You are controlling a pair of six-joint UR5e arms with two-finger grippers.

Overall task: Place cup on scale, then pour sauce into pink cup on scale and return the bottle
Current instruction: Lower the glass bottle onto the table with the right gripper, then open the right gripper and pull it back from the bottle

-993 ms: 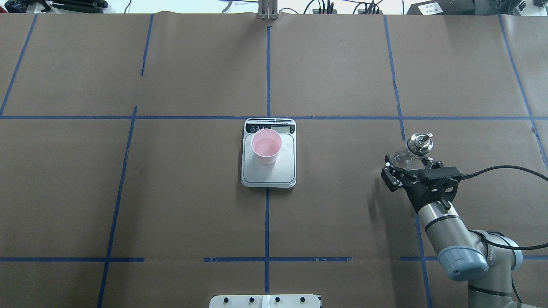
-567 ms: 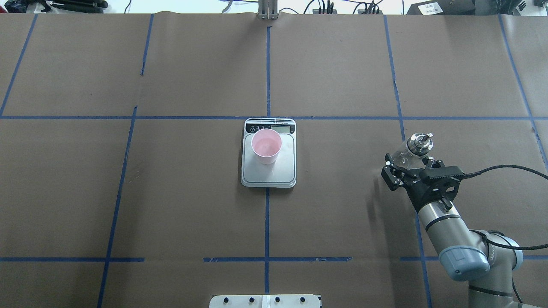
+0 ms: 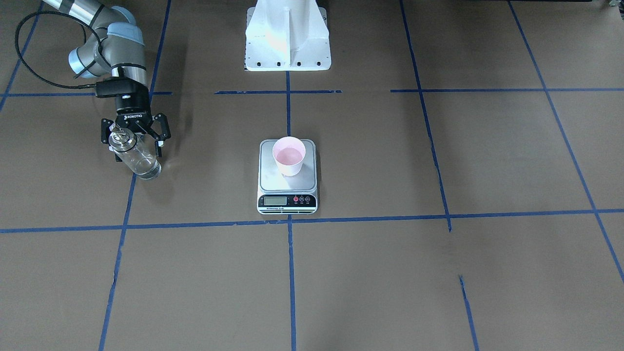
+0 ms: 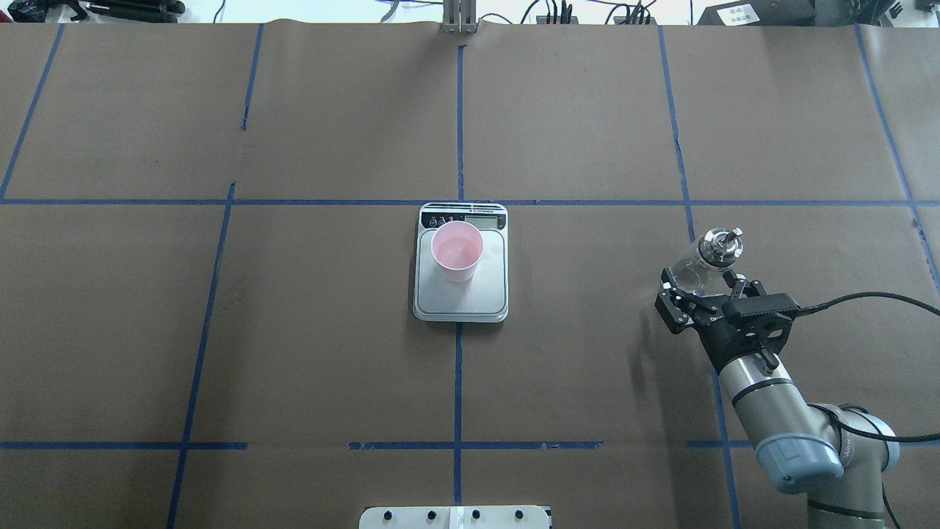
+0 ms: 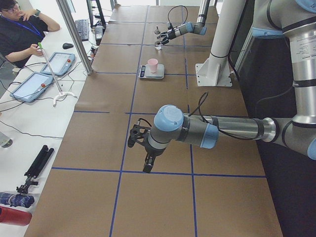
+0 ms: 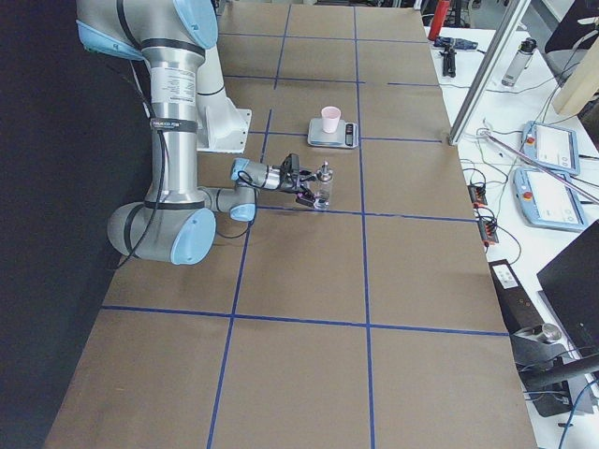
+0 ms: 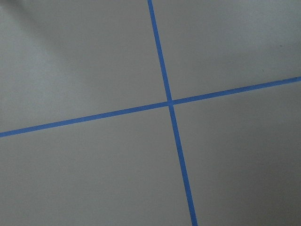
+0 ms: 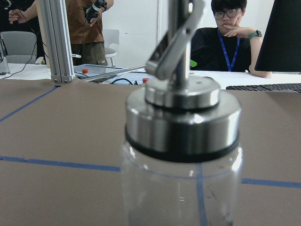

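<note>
Right two-finger gripper [image 4: 700, 288], one of two on the rig, stood with its jaws spread wide and grasped nothing. Its black body bore the word "ROBOTIQ" in the front-facing view. One small clear glass bottle with a shiny metal cap and spout [image 3: 135, 157] stood upright on the brown paper-covered table [image 4: 330, 353], between the parted fingers, at 12 o'clock of the wrist in the overhead view. One pale pink paper cup [image 4: 457, 251] sat on the steel plate of one flat digital scale [image 4: 488, 297], toward the plate's 12 o'clock end. It was well apart from the gripper, at its 9 o'clock. Figures on the display [image 3: 275, 200] were too small to read; one red and two dark buttons [image 3: 302, 199] lay beside it. Left gripper [image 5: 138, 150] hung over blue tape lines [image 7: 162, 84], wide open and holding nothing.
</note>
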